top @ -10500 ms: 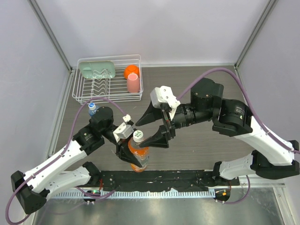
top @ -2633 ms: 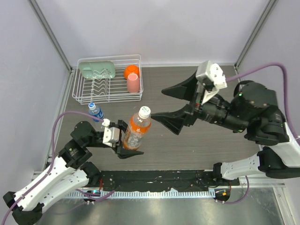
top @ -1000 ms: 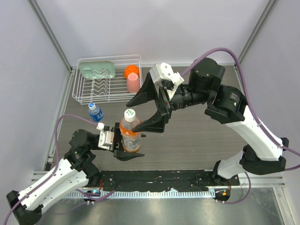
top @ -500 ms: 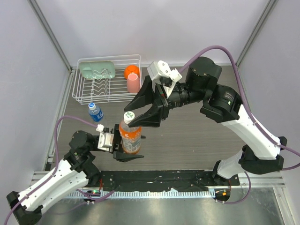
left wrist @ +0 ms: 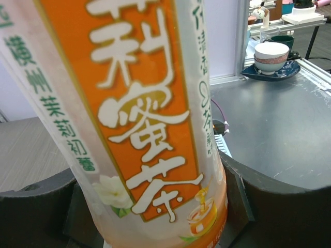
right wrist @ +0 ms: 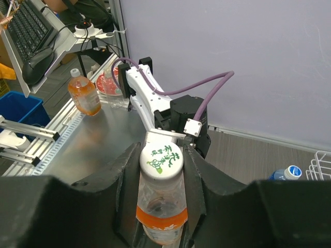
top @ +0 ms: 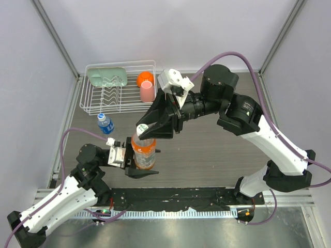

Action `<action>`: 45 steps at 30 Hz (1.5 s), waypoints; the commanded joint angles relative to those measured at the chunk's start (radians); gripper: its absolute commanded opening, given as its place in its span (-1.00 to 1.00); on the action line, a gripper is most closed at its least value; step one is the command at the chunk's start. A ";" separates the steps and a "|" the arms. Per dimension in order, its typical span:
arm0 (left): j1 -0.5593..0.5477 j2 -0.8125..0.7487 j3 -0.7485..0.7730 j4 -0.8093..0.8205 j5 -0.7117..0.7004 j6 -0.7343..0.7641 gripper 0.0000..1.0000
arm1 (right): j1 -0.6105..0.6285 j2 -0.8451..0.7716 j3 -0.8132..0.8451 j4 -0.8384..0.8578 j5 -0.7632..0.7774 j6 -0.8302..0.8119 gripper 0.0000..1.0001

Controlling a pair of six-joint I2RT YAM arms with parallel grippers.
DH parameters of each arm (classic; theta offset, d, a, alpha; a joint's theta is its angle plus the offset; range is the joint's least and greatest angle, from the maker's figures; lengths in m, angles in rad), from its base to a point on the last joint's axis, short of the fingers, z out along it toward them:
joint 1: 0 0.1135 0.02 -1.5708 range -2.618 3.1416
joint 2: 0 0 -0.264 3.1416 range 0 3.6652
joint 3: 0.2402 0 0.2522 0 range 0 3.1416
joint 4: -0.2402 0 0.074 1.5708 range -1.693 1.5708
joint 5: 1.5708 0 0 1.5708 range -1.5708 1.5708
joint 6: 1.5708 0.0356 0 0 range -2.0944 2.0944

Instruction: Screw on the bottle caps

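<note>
Two arms, one bottle: both work on the orange bottle (top: 144,152) near the middle of the table (top: 227,155); the left one holds it and the right one is at its top.
Left fingers: the left gripper (top: 138,161) clamps the labelled body of the orange bottle from both sides, low down; in the left wrist view the dark fingers (left wrist: 279,206) press against the label.
Orange bottle: upright or almost so, carried by the left gripper; whether its bottom touches the table I cannot tell.
White cap: the white cap (right wrist: 161,157), with green print on top, sits on the neck of the orange bottle.
Right fingers: the right gripper (right wrist: 161,155) comes from above and from the far right, narrowed on the white cap, one finger against each side of it.
Blue-label bottle: the blue-label bottle (top: 105,124) stands farther left, near the rack, well apart from both grippers; a cap seems to be on it, but how tight I cannot tell.
Far left corner: a white wire dish rack (top: 98,106) with a pink cup (top: 147,92) and an orange cup (top: 145,78) inside.
Step in hand: in my judgement, gripping the cap of the first bottle for tightening.
Next move: it calls for a firm, centred hold on the cap and a turn of the right wrist around the bottle's axis, while the left fingers stop the body from turning with it.
</note>
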 commanded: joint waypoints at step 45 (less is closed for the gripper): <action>0.027 0.049 0.002 -0.049 -0.644 0.159 -0.99 | 0.488 0.249 -0.109 0.058 2.066 0.079 -0.99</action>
